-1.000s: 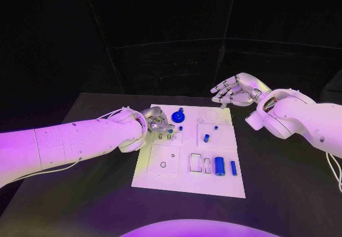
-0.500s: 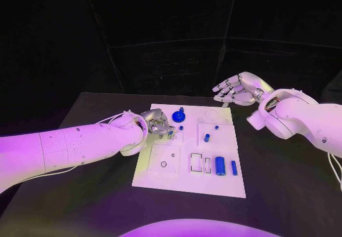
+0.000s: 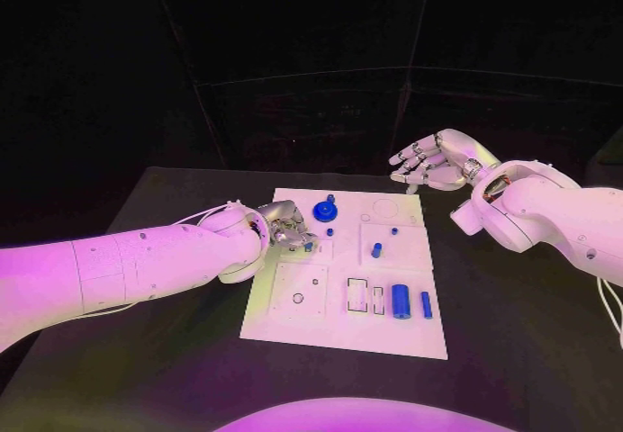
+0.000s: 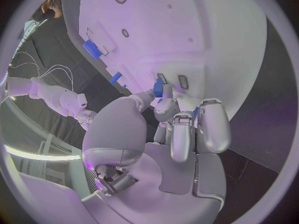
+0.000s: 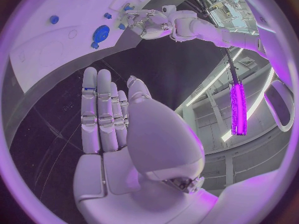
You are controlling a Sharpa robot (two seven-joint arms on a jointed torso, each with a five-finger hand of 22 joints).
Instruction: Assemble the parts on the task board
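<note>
The bench point(image 3: 156, 207) is black and matte, washed in a violet glow that is strongest along its near edge. Behind it, filling the upper half of the head view, hangs a dark backdrop point(image 3: 311, 99) with thin pale seams running across and down it like panel joints. Beyond that curtain the room opens up: a bright purple light bar point(image 5: 236, 109) glows at the right of the right wrist view, beside long pale ceiling strips point(image 5: 209, 87).
</note>
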